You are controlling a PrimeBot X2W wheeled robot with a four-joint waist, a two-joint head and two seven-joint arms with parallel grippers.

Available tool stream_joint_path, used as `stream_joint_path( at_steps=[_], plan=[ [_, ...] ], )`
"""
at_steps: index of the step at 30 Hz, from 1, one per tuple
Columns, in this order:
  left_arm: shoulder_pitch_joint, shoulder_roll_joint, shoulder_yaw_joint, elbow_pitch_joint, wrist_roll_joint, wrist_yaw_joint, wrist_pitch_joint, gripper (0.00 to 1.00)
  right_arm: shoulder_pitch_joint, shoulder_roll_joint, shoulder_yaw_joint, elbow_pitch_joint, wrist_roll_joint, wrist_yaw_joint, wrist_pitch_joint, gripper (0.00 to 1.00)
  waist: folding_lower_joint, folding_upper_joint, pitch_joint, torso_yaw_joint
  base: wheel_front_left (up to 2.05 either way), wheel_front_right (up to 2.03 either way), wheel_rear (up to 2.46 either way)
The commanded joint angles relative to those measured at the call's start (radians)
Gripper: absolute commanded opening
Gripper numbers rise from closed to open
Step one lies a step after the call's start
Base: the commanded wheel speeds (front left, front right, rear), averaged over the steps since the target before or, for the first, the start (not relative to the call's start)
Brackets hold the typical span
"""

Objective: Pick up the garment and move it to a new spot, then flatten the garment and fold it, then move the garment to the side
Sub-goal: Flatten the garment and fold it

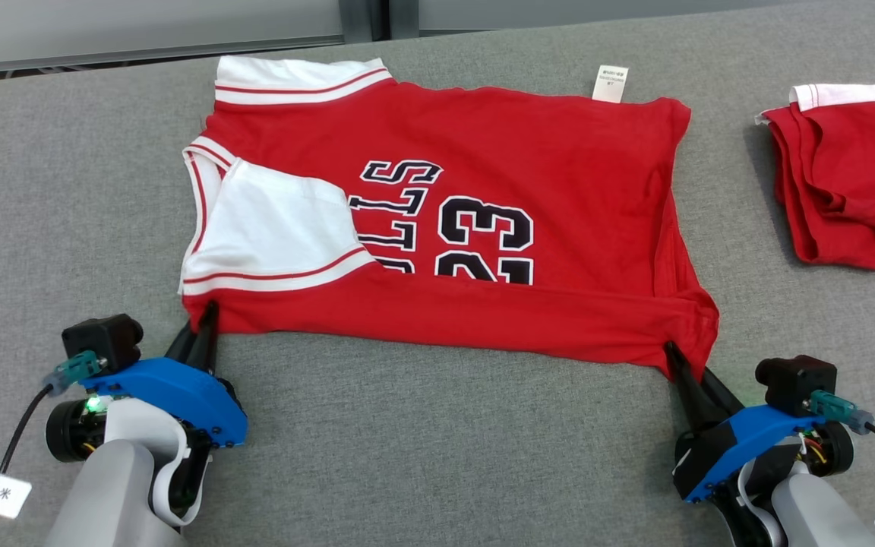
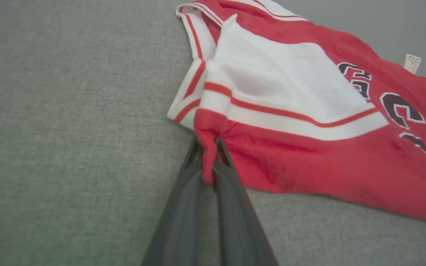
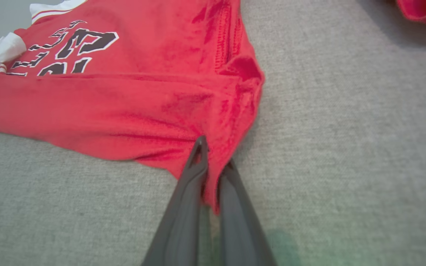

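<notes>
The garment point(image 1: 483, 175) is a red and white jersey with black lettering and the number 23, lying folded on the grey cloth table point(image 1: 422, 425). My left gripper point(image 1: 206, 319) is shut on the garment's near left corner; in the left wrist view a pinch of red cloth point(image 2: 208, 155) sits between the two dark fingers point(image 2: 187, 192). My right gripper point(image 1: 674, 357) is shut on the near right corner, and the right wrist view shows red cloth point(image 3: 213, 173) squeezed between its fingers point(image 3: 187, 199). A white label point(image 1: 609, 83) sticks out at the far edge.
Another red and white garment point(image 1: 848, 182) lies folded at the right edge of the table, apart from the jersey. Bare grey table stretches left of the jersey and along the near side between my arms. Light grey panels stand behind the table.
</notes>
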Motion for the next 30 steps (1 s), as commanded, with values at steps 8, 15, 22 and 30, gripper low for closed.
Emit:
stream_joint_path(
  at_steps=[8, 15, 22, 30],
  plan=[
    [0.099, 0.037, 0.010, -0.060, -0.004, 0.002, -0.102, 0.00, 0.044, -0.042, 0.045, -0.075, 0.029, 0.000, -0.018, 0.00, -0.0001, -0.0001, -0.038, 0.009, 0.00, 0.00, 0.00],
    [0.267, 0.039, 0.030, -0.183, -0.019, 0.067, -0.087, 0.00, 0.139, -0.078, 0.040, -0.175, 0.024, 0.000, 0.009, 0.00, -0.0001, -0.0001, -0.086, 0.036, 0.00, 0.00, 0.00],
    [0.437, 0.013, 0.029, -0.317, -0.046, 0.131, -0.030, 0.00, 0.275, -0.073, -0.033, -0.250, 0.018, -0.001, 0.044, 0.00, -0.0001, -0.0001, -0.126, 0.074, 0.00, 0.00, 0.00],
    [0.482, 0.016, 0.004, -0.379, -0.044, 0.138, 0.003, 1.00, 0.357, -0.033, -0.092, -0.305, 0.001, -0.001, 0.044, 1.00, -0.0001, -0.0001, -0.145, 0.079, 0.00, 0.00, 0.00]
  ],
)
